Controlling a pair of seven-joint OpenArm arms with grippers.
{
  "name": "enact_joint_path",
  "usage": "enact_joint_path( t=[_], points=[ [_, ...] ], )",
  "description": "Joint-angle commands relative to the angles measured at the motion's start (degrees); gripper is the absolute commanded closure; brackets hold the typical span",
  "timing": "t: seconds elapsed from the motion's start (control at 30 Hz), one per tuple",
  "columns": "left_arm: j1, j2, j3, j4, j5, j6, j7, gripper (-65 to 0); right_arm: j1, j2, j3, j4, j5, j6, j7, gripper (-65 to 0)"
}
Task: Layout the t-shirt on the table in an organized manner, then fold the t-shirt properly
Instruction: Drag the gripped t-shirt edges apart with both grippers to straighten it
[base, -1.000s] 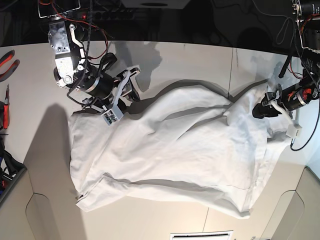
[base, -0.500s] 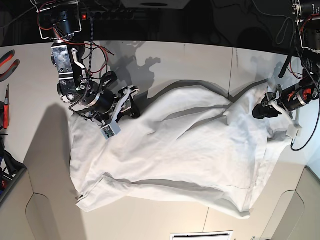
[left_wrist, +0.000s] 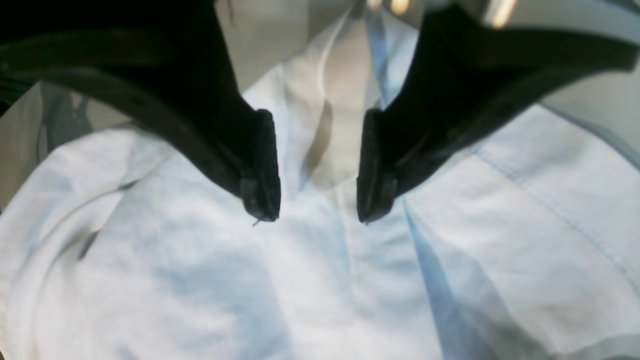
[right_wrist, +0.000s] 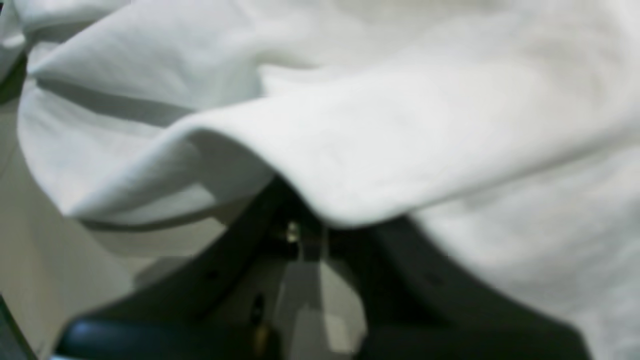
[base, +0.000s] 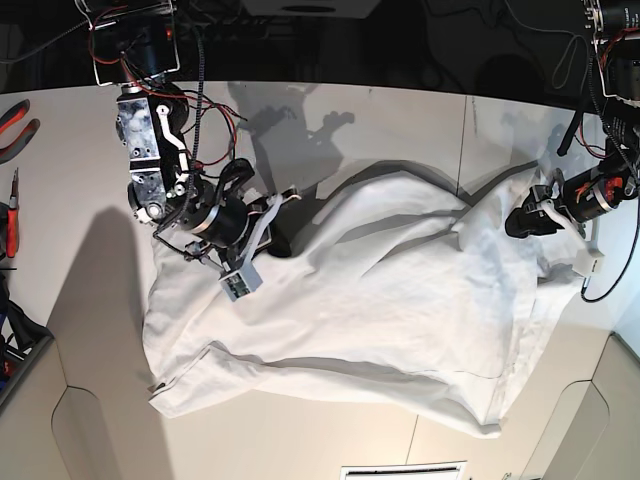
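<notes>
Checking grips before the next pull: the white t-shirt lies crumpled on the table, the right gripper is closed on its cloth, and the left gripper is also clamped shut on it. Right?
Not quite. The left gripper is open: the left wrist view shows its two fingers apart above the t-shirt, pinching nothing. The rest stands: the shirt lies crumpled on the table and the right gripper is closed on its cloth.

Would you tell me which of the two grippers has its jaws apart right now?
The left gripper: its jaws stand apart above the t-shirt, gripping nothing. The right gripper has shut on the shirt's edge.
</notes>
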Motion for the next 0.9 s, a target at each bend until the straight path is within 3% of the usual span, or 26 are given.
enact_joint_path(
  t=[0.0, 0.13, 0.27, 0.4, 0.6, 0.87],
  points=[
    [-0.9, -1.2, -0.3, 0.9, -1.0, -0.5, -1.0, -26.6, 1.2, -0.1, 0.1, 3.1, 1.6, 0.4, -0.9, 0.0],
    [-1.0, -1.2, -0.3, 0.9, -1.0, -0.5, -1.0, -26.6, 1.2, 0.1, 0.1, 12.4, 5.8, 0.4, -12.5, 0.0],
    [-1.0, -1.2, -0.3, 0.9, -1.0, -0.5, -1.0, -26.6, 1.2, 0.2, 0.1, 21.9, 8.4, 0.4, -20.2, 0.0],
    [-1.0, -1.2, -0.3, 0.9, -1.0, -0.5, 0.9, -26.6, 1.2, 0.2, 0.1, 28.0, 8.8, 0.4, -25.2, 0.0],
    [-1.0, -1.9, -0.3, 0.9, -1.2, -0.5, 2.0, -26.1, 1.2, 0.2, 0.1, 28.3, 8.8, 0.4, -29.7, 0.0],
    [-1.1, -2.3, -0.3, 0.9, -1.4, -0.5, 1.9, 0.0, 1.0, 4.6, 0.1, 27.0, 8.8, 0.4, -34.1, 0.0]
  ],
)
